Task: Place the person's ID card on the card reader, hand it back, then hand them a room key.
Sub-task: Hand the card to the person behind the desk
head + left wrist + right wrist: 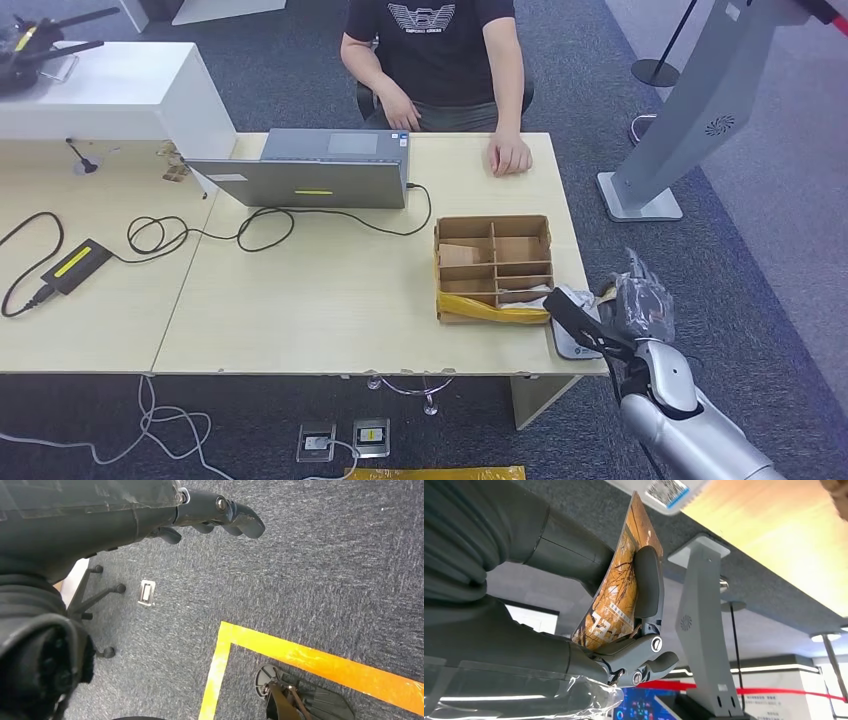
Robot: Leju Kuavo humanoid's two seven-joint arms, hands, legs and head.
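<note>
An orange-brown card (616,592) is pinched in the right hand (624,625), pressed flat between the thick thumb (648,582) on one face and the darker fingers behind the other. The card stands on edge in the grip, only its far end sticking out past the thumb toward the pale table edge. Its face is printed with a dark tree-branch pattern on amber, with white lettering near the held end (too tilted to be read).

In the head view the right hand (640,305) is seen at about 4 o'clock, just off the table's (330,290) near right corner, beside a small grey card reader (575,340) and a yellow-taped cardboard divider box (493,268). At 12 o'clock a person (440,60) is seated, one hand (510,155) laid on the table.

The left hand (220,515) is hung over grey carpet, fingers loosely curled, nothing held.
</note>
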